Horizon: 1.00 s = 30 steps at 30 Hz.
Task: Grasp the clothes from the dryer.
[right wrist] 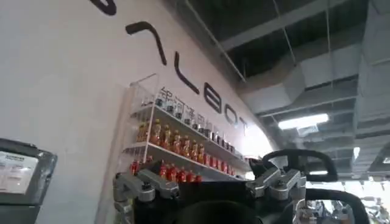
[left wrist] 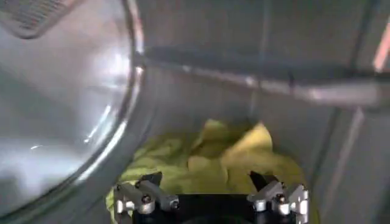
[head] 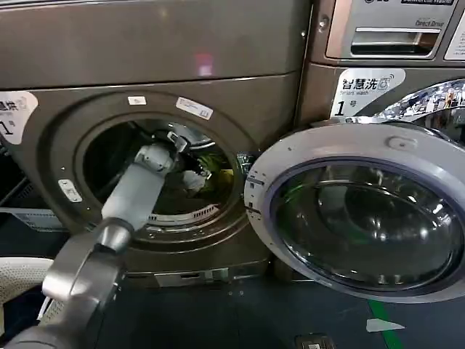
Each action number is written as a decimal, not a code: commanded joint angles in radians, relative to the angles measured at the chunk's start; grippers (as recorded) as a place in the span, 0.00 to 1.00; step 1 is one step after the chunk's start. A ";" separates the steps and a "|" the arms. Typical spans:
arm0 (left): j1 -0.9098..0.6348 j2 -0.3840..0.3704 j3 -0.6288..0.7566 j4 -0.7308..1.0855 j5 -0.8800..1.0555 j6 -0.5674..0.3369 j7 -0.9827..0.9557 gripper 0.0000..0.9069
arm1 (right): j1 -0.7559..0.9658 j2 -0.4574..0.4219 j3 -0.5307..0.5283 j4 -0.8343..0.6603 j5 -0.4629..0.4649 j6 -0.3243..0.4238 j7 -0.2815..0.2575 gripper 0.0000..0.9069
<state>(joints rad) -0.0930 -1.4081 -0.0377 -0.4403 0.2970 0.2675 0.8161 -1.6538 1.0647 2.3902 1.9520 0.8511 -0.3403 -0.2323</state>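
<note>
Clothes (left wrist: 213,161) in dryer (head: 51,145) drum, open door (head: 363,218) alongside.

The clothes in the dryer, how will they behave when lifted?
The clothes lie crumpled in soft folds, so they will probably droop and drape from the left pincer. They look thin, likely light. Heaped together, one piece may drag another along.

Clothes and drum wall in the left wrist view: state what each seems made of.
The clothes: soft woven or knit fabric, yellow-green, matte; they crumple into loose folds. The drum wall: probably bare polished metal, silvery, with bright streaked glints. The open left tool hangs just before the heap.
</note>
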 commanded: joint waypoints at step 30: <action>-0.073 0.018 0.154 0.228 0.631 -0.200 0.163 1.00 | 0.004 0.001 -0.010 0.007 -0.004 0.002 -0.003 1.00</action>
<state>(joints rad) -0.1761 -1.3859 0.1335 -0.2333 0.8915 0.0739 0.9858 -1.6485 1.0646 2.3778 1.9594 0.8461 -0.3395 -0.2345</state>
